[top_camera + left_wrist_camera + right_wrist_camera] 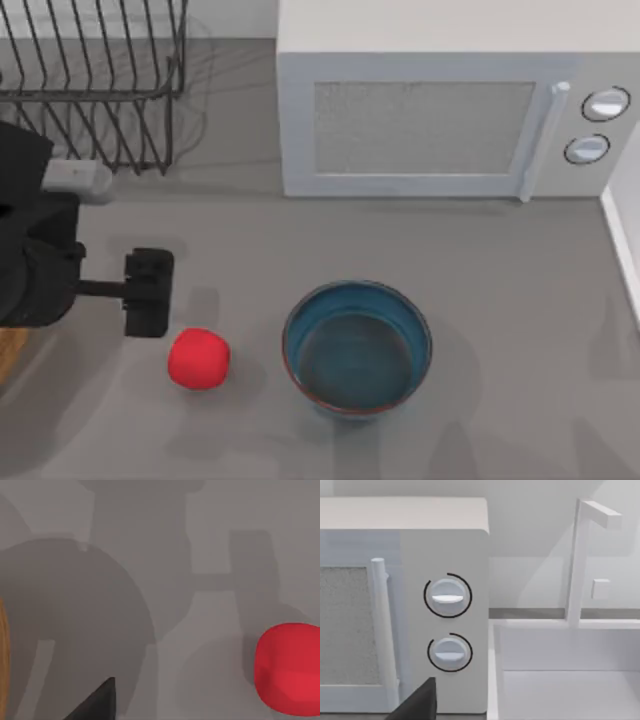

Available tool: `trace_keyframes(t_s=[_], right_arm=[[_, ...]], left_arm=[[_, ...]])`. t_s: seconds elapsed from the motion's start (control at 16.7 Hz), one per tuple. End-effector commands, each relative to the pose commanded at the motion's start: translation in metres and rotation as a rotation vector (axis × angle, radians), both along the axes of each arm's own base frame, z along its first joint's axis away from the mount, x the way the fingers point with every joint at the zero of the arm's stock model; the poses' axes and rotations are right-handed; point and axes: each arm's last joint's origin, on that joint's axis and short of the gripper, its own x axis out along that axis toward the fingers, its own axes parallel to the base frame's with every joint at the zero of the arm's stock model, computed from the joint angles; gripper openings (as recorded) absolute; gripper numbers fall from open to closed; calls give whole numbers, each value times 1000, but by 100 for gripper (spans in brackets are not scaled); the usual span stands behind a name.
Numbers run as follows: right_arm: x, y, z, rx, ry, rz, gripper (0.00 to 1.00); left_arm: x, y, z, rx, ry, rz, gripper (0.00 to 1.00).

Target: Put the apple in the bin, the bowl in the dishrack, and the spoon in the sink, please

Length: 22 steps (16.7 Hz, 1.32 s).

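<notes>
Top view: left tool is hovering beside the small glossy red apple near the worktop's front-left; finger state unclear, so centring squarely overhead before descending looks wise.

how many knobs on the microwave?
2. Both round white knobs sit on the white box-shaped microwave's control panel at its right end, beside the door handle: upper knob, lower knob directly beneath it. None looks hidden.
</notes>
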Motion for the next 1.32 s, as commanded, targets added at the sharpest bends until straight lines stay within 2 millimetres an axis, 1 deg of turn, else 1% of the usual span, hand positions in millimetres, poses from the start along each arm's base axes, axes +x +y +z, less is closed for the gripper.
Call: trace_keyframes(t_s=[0.12,0.3,0.48,0.6,0.72,1.02,1.14,1.32], right_arm=[[0,0,0,0,0,0,100],[0,0,0,0,0,0,100],[0,0,0,0,0,0,100],[0,0,0,0,0,0,100],[0,0,0,0,0,0,100],[0,0,0,0,0,0,100],[0,0,0,0,0,0,100],[0,0,0,0,0,0,100]], left_arm=[[19,-20,-5,43,142,-26,100],[43,-50,-18,112,316,-55,100],[59,-74,-32,169,433,-73,100],[64,-85,-38,193,476,-80,100],[66,-89,-41,203,495,-83,100],[67,-88,-42,202,494,-80,100],[67,-88,-53,205,498,-83,100],[69,-90,-82,198,486,-83,100]])
